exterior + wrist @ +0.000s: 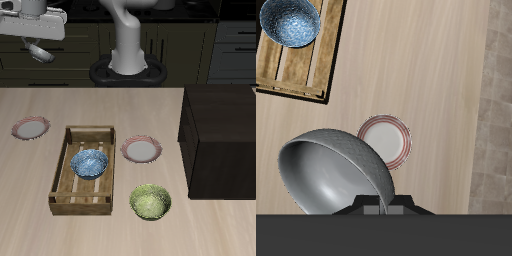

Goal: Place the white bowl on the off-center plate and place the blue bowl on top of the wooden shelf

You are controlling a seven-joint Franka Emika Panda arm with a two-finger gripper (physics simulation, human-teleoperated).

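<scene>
wrist view shows the pincer (378, 208) pinching the rim of the white bowl (331, 175), which hangs tilted on its side just in front of the camera, its glossy grey inside facing out; the fingers themselves are mostly hidden, so how far they are parted beyond that rim cannot be told. beneath and just past the bowl lies the off-center plate (386, 140), partly covered by it, bare on the surface (426, 70). exterior view puts the pincer (38, 50) high over the back of the surface, above that plate (30, 127), near the surface's edge. so the first step is in hand: the carry looks almost done, and the next move calls for lowering and levelling the bowl onto the plate. farther out, the blue bowl (89, 163) sits in the slatted crate (66, 190), untouched, with the wooden shelf (222, 135) well apart across the surface.
</scene>
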